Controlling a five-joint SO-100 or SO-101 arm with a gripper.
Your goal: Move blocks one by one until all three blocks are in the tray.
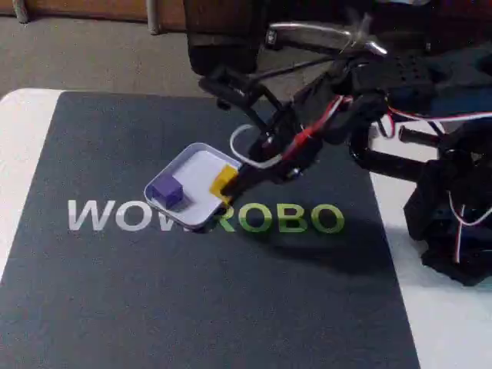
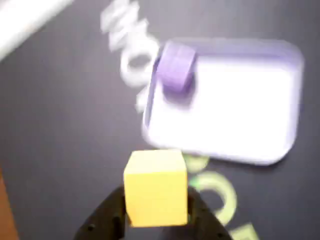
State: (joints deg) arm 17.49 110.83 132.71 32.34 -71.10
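gripper (image 2: 156,212): fingers clamped on the yellow block (image 2: 156,187) | block hangs at the tray's near rim, the tray (image 2: 280,100) floor lying just ahead | purple block (image 2: 176,66) sits in the tray's far corner | dark mat (image 1: 192,300) beneath

In the fixed view we see the tray (image 1: 201,157) lying on a mat (image 1: 154,292) that covers the table (image 1: 23,138), just behind the mat's printed lettering (image 1: 207,217). One block (image 1: 167,190) sits inside the tray, in its front-left corner. The arm (image 1: 361,108) reaches in from the right, and its gripper (image 1: 227,187) holds a second block (image 1: 224,181) at the tray's right edge. In the wrist view, the held block (image 2: 156,187) sits between the fingers (image 2: 107,217), before the tray's (image 2: 280,150) near rim.
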